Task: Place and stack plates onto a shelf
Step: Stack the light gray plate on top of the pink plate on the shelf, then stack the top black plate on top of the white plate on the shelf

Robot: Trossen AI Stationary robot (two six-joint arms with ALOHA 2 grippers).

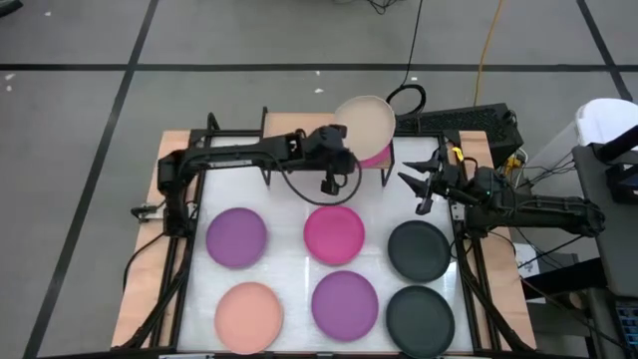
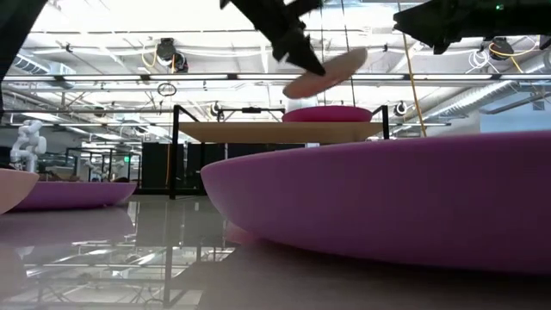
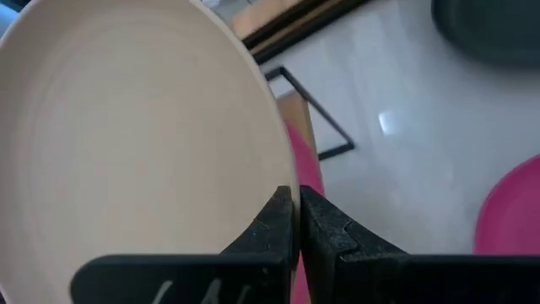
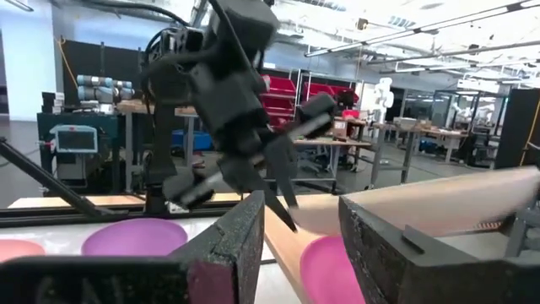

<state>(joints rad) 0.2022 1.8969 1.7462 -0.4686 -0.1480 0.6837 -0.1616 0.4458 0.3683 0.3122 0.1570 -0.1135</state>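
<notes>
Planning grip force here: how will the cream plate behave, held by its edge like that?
The cream plate probably stays stiff: pinched at its rim by the left gripper, it keeps shape. It tilts in the low view, so it may pivot or slip. Its matte surface likely helps grip.

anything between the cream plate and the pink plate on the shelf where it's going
Nothing visible. The left pincer holds the cream plate tilted in the air just above the magenta plate on the shelf, with open space between them. The right pincer waits off to the side, open.
</notes>
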